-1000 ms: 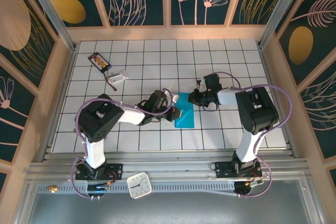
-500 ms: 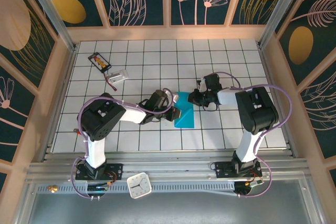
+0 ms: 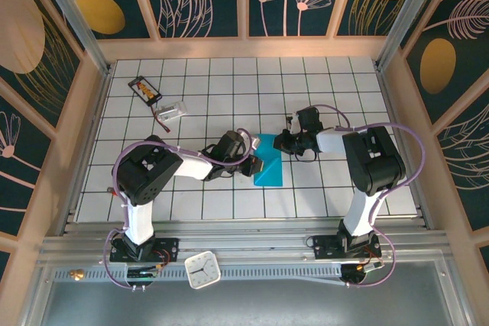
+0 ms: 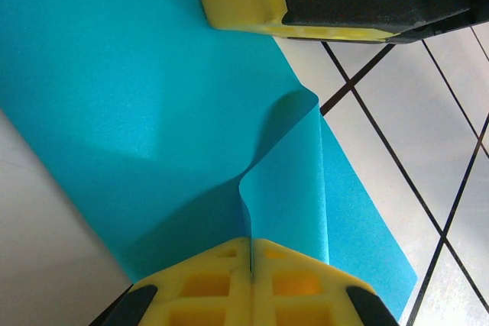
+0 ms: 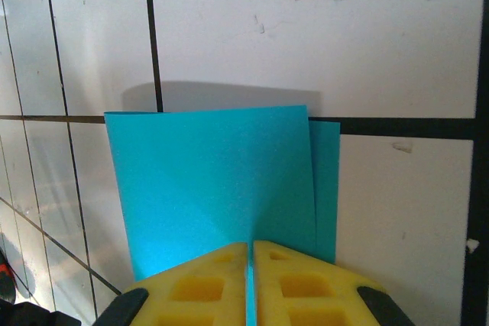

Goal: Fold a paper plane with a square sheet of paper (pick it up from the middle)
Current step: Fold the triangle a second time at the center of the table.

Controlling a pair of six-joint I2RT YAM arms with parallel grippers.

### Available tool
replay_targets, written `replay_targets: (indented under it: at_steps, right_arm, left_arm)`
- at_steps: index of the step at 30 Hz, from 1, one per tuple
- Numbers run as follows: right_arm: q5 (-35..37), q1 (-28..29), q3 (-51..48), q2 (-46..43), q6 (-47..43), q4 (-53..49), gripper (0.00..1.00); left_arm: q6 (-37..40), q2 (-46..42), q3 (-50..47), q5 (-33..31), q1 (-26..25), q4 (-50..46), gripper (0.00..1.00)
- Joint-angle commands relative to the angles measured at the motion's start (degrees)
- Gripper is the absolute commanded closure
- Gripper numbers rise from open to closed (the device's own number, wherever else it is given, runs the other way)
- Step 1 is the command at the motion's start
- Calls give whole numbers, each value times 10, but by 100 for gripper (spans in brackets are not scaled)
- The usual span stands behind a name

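Teal sheet of paper (image 3: 269,166) lies folded over on the white tiled table (image 3: 321,89), about mid-table, between the two arms.

Top camera: the sheet reads as an upright blue rectangle; its layers cannot be told apart at this size.

Left wrist camera: sheet (image 4: 130,97) is flat on the tiles, with one flap curling up off it into the left pincer (image 4: 250,253). The yellow pads are together, clamped on that flap's edge. A second yellow pad (image 4: 252,5) sits on the sheet's far side. It is probably the other arm's finger, but too cropped to be sure.

Right wrist camera: sheet (image 5: 214,173) shows two layers, the upper one offset so a narrow strip of the lower shows along its right side. Right pincer (image 5: 250,265) is closed on the near edge, with paper running between the pads.

From above, left pincer (image 3: 256,164) is at the sheet's left edge and right pincer (image 3: 281,141) at its upper corner. Black card (image 3: 145,89) lies well apart, toward the far left corner.
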Motion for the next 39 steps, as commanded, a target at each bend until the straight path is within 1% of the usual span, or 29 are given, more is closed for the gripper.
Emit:
replay_targets:
  at_steps: [1,8,16,32,39]
  right_arm:
    - [22,0,-8,26,-10,-20,88]
    - [21,0,-7,26,-10,-20,88]
    - [21,1,-10,26,-10,-19,88]
    - [20,1,-1,27,-13,-24,87]
    - [7,1,23,21,-20,-37,84]
  left_arm:
    - [4,-11,0,-1,4,-15,98]
    - [7,-17,-4,-7,5,-13,98]
    - [11,-2,3,-6,6,-18,98]
    - [26,14,18,-23,6,-71,100]
    - [30,24,28,-30,6,-95,100]
